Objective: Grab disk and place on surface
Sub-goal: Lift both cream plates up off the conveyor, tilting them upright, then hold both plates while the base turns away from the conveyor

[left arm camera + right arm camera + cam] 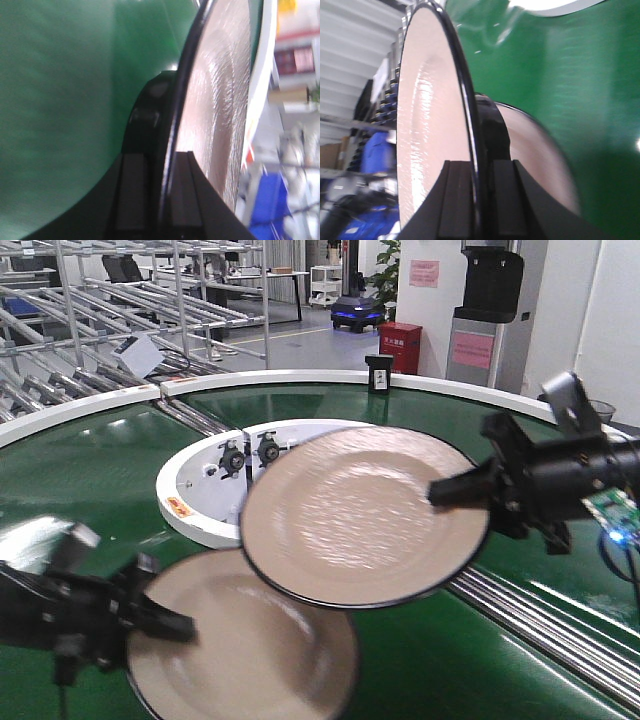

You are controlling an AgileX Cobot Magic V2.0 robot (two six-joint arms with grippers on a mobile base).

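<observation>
Two beige disks with dark rims hang over the green belt (pixel 90 470). My right gripper (pixel 450 492) is shut on the right edge of the upper disk (pixel 360 520), which is tilted and overlaps the lower one. My left gripper (pixel 175 628) is shut on the left edge of the lower disk (pixel 250 650). In the left wrist view the fingers (pixel 167 200) clamp a disk rim (pixel 220 100) edge-on. In the right wrist view the gripper (pixel 480 200) pinches its disk (pixel 430 125), with the other disk (pixel 540 155) behind. The dark taped tabletop is out of view.
A white round hub (pixel 200 500) with black fittings sits inside the belt ring. Metal rollers (pixel 540 620) cross the belt at the right. A white outer rim (pixel 300 378) carries a small black device (pixel 379 372). Metal racks (pixel 100 310) stand behind on the left.
</observation>
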